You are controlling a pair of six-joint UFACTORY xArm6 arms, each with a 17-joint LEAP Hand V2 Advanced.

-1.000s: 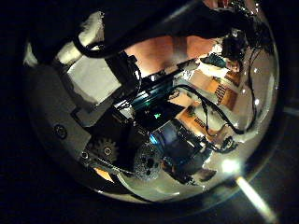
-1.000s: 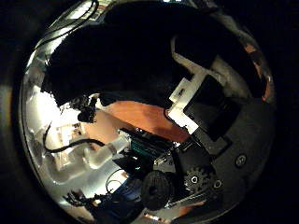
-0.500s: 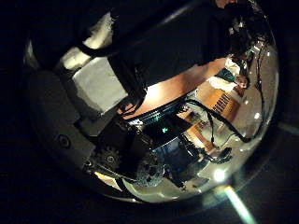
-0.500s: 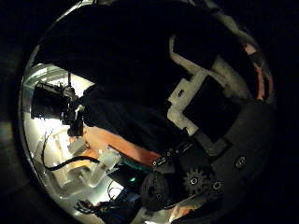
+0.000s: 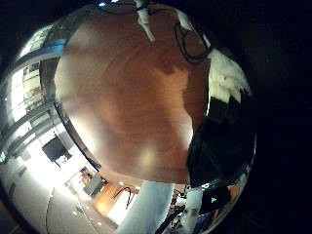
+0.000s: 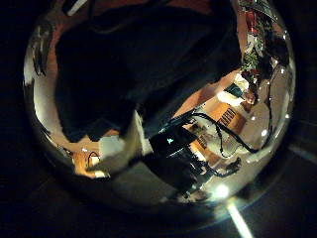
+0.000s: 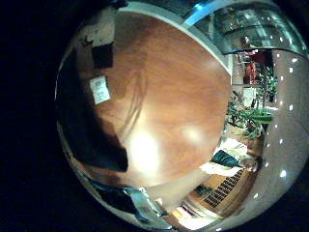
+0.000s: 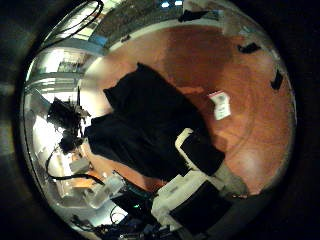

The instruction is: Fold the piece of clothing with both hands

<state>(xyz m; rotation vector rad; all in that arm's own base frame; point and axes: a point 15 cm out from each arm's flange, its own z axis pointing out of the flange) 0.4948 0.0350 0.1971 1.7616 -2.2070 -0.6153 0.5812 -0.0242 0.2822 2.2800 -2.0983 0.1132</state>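
Though no outside view is given, the four palm views suggest the fold is at most begun, with most of the work left. In the left little finger side view, bare table (image 5: 127, 97) fills most of the picture and the garment (image 5: 222, 146) hangs as a dark bunch at one edge, just beside the palm. In the left thumb side view the garment (image 6: 139, 69) covers much of the picture, so it sits close against the left hand (image 6: 124, 151); a pale part of that hand shows under the dark cloth, but whether its fingers are curled on it I cannot tell. In the right little finger side view, a dark strip of garment (image 7: 82, 121) runs along the table (image 7: 174, 97) near the palm, and a small pale tag or card (image 7: 100, 90) lies on the wood beside it. In the right thumb side view the garment (image 8: 155, 120) lies in a rumpled, uneven heap on the table (image 8: 210, 60), not yet a neat rectangle; the right hand (image 8: 200, 165) has white fingers (image 8: 190, 140) reaching to the cloth's near edge, seemingly straight, not clenched, so I judge it open, resting at the cloth, not gripping it.
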